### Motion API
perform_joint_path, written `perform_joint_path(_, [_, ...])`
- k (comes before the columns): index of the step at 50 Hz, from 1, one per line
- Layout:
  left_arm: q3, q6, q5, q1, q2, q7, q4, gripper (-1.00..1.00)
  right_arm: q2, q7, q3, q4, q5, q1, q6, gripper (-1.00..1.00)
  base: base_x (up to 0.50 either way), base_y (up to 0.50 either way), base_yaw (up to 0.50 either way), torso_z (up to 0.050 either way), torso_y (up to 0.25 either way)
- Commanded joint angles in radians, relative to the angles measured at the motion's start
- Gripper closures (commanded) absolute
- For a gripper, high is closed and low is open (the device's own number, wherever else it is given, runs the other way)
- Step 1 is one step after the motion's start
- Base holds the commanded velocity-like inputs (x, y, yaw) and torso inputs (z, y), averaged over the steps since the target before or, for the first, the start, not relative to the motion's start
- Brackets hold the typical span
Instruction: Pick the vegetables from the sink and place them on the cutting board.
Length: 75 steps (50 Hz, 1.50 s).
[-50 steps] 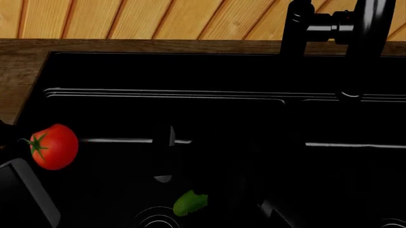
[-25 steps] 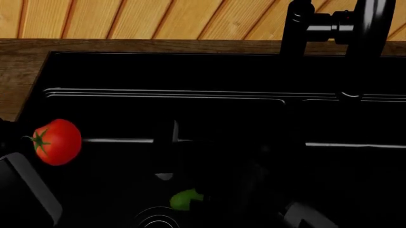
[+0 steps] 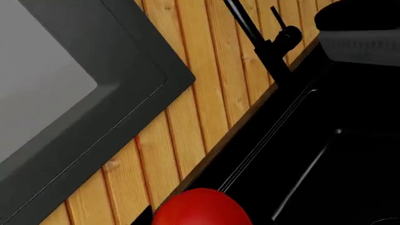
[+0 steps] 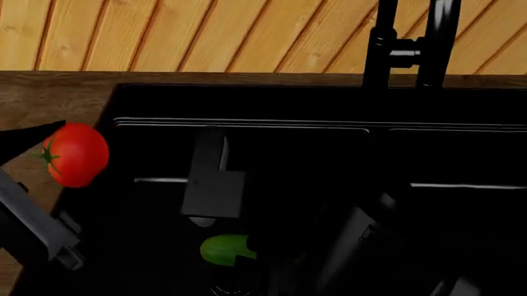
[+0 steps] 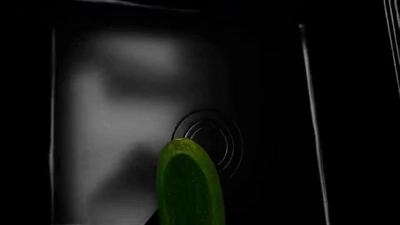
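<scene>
Light wood-plank wall (image 4: 206,31) behind, vertical-slanted boards with visible knots; below it a dark brown wood-grain table (image 4: 49,98) edge. No brand, label or writing readable anywhere. Set into the table is a glossy black sink (image 4: 329,105), rectangular, double basin with a raised ridge along the back and a divider between the basins. Black faucet (image 4: 395,49) of round tubes rises at the back right. In the left wrist view a flat grey panel with a dark bevelled frame (image 3: 93,93) hangs on the plank wall.

Tomato (image 4: 76,154): round, glossy red, green star stem on its left side, held up over the sink's left rim and table edge, not resting on anything. Left hand (image 4: 45,151) is dark and mostly off frame; only a black pointed part touches the tomato's top left, so the grip looks closed on the tomato. In the left wrist view only the tomato's red top shows at the lower edge.

Cucumber (image 4: 224,249): short, smooth, dark green, rounded end, low in the left basin above a ringed round drain (image 5: 209,140). Right hand (image 4: 251,253) is black against black; cucumber's inner end disappears into it; cannot tell its finger state.
</scene>
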Motion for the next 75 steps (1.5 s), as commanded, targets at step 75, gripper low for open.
perform_joint_path(75, [-0.046, -0.337, 0.157, -0.047, 0.211, -0.449, 0.327, 1.00, -0.128, 0.911, 0.990, -0.701, -0.033, -0.359, 0.584, 1.00, -0.22, -0.10, 0.00, 0.000, 0.073])
